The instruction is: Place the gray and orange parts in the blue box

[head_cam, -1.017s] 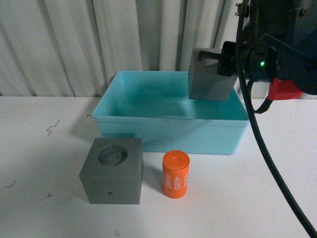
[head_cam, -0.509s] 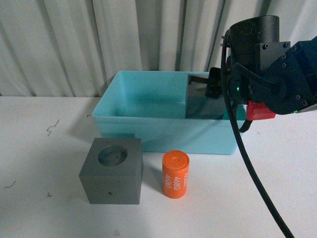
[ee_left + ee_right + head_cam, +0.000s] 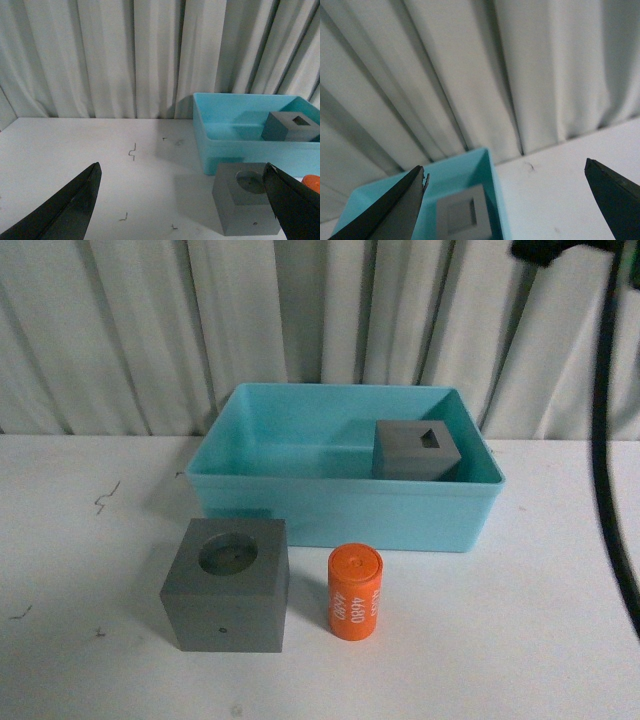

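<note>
Front view: the square-recess cube [image 3: 417, 449] is seated inside the blue box [image 3: 340, 483], at its right end. The round-recess cube [image 3: 228, 585] and the orange cylinder [image 3: 355, 592] are left on the bench [image 3: 520, 620], just before the box. The left claw [image 3: 181, 167] and right claw [image 3: 504, 167] are spread wide, empty. The next part is best gripped across opposite sides, lifted clear of the rim, and lowered into the free left half.

Two gray cubes sit here, the square-recess cube [image 3: 417, 450] and the round-recess cube [image 3: 228, 583], plus one orange cylinder [image 3: 355, 592] and one turquoise bin [image 3: 340, 512].
</note>
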